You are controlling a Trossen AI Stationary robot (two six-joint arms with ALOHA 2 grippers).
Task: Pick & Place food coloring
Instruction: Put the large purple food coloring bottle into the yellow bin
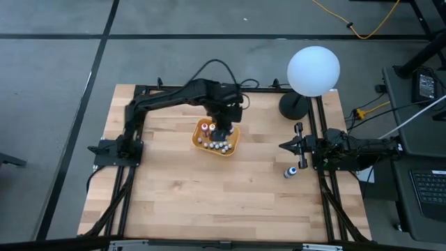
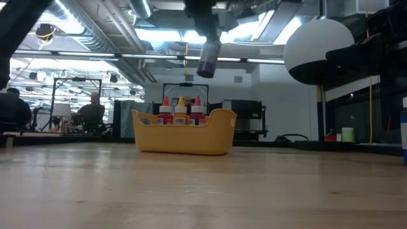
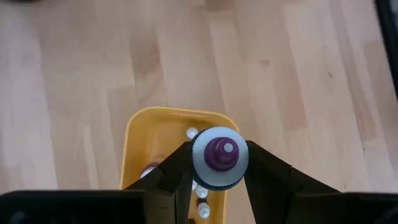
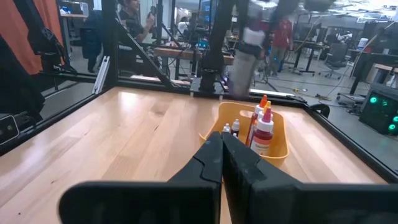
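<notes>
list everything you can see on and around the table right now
tray: one, orange-yellow, middle of table toward the back
bottles in tray: several, red and orange tops, upright
held bottle: one, purple top, above the tray
bottle: one, blue top, table's right edge
globe lamp: one, white on black base, back right corner
left gripper: over the tray, gripping the held bottle
right gripper: shut, right edge, waiting
</notes>
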